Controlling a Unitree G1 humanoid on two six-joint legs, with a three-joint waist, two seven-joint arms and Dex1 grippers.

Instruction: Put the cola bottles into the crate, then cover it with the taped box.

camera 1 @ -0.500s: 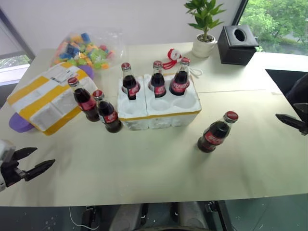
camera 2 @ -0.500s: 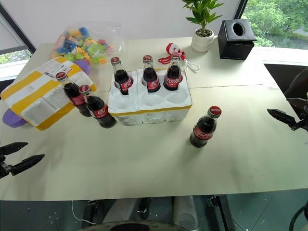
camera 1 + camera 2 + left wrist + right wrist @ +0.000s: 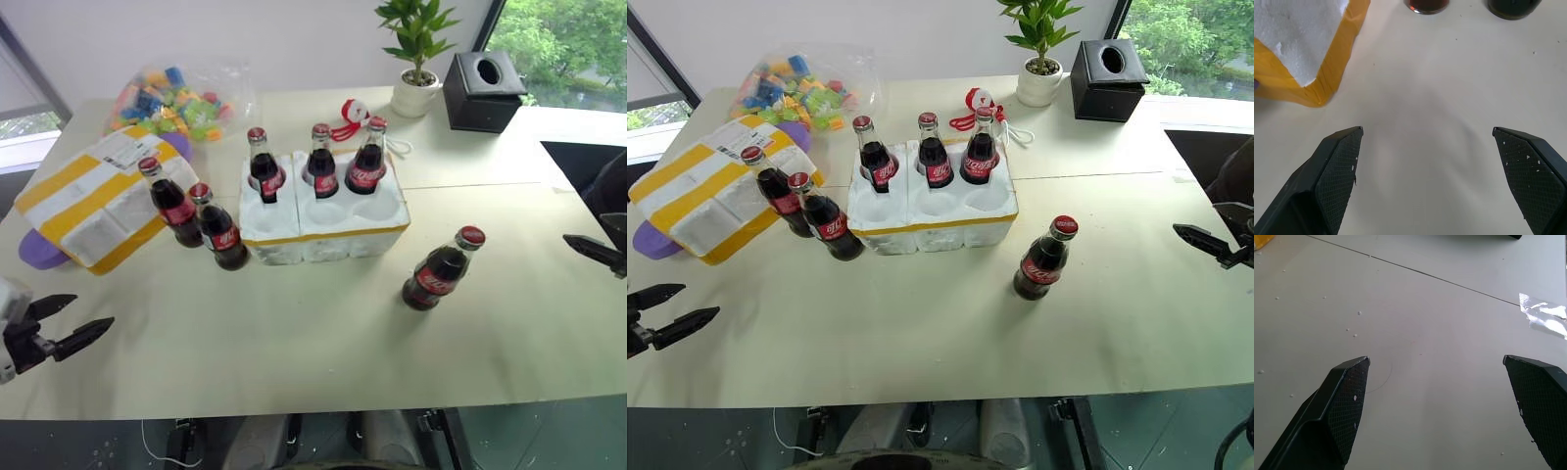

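The white foam crate (image 3: 328,243) stands mid-table with three cola bottles (image 3: 321,166) upright in its back wells; its front wells are empty. Two more bottles (image 3: 221,233) stand just left of it, and one (image 3: 440,269) stands alone to its front right. The taped box (image 3: 93,196) lies at the far left, beside the two loose bottles. My left gripper (image 3: 90,311) hovers open near the table's front left edge, short of the box corner (image 3: 1312,73). My right gripper (image 3: 1436,358) is open over bare table at the far right, well away from the lone bottle.
A bag of colourful blocks (image 3: 176,98), a red-and-white trinket (image 3: 351,113), a potted plant (image 3: 416,59) and a black tissue box (image 3: 485,88) line the back. A purple object (image 3: 37,250) pokes out under the taped box. A scrap of clear tape (image 3: 1542,318) lies on the table.
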